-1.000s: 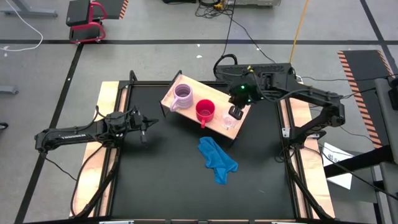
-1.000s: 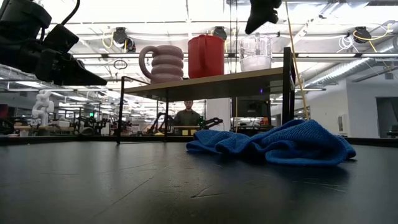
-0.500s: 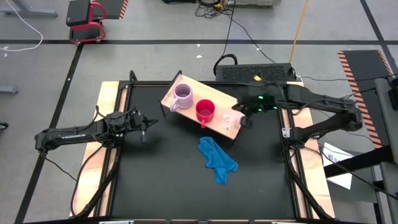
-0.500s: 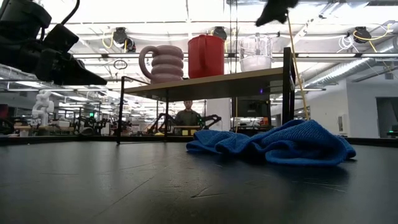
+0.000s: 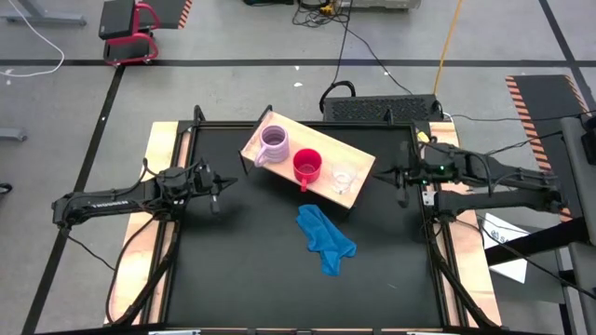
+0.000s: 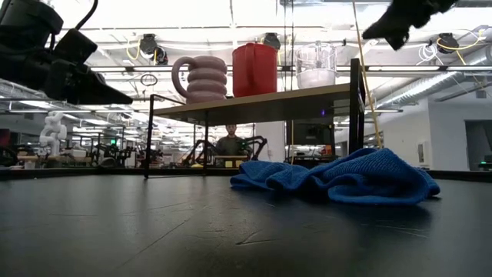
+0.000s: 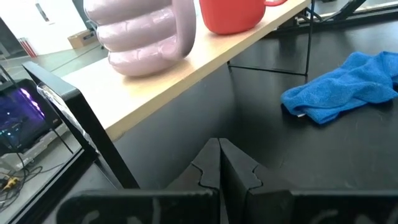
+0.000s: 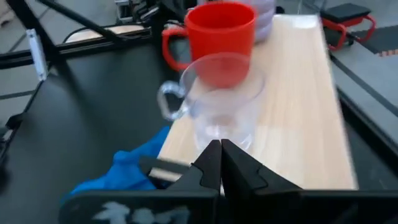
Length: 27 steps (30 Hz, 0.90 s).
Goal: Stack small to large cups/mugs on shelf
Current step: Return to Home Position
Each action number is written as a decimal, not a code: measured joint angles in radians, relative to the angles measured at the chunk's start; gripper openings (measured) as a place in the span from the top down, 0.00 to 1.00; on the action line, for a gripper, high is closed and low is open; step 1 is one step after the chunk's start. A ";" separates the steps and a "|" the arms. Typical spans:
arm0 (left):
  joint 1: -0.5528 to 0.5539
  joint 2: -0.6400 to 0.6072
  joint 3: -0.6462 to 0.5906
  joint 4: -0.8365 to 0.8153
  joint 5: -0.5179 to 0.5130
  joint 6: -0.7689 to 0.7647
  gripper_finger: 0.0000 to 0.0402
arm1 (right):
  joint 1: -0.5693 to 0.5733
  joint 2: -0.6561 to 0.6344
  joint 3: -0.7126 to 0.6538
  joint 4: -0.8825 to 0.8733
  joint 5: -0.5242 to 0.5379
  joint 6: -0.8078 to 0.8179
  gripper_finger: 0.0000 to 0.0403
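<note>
From above, I am holding my right claw [image 5: 402, 177] just off one end of the shelf [image 5: 361, 156], touching nothing. The clear cup [image 5: 343, 177] is standing nearest it, the red mug [image 5: 307, 165] beyond, the pink mug [image 5: 275, 141] farthest. My left claw [image 5: 216, 184] is waiting near the shelf's other end, over the black tabletop [image 5: 251, 270]. A blue cloth [image 5: 326, 239] is lying between the claws, off the shelf.

From table height, my right claw is hanging above and beside the clear cup. All three are standing upright in a row, and a person [image 6: 231, 144] is showing in the workshop beyond.

Both wrist views are showing my fingers pressed together, pinching nothing.

I am judging the clear cup light, brittle and slick, best pinched across its wall or by the handle. The mugs look heavier, stiff and glazed. The board looks smooth and level.
</note>
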 joint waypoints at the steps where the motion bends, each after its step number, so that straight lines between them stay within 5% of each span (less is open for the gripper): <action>1: 0.000 0.000 0.000 0.004 0.000 0.000 0.99 | 0.006 -0.018 -0.026 0.013 -0.002 0.000 1.00; 27: 0.000 0.000 0.000 0.020 0.007 0.025 0.99 | 0.253 -0.314 -0.303 0.100 -0.004 -0.036 1.00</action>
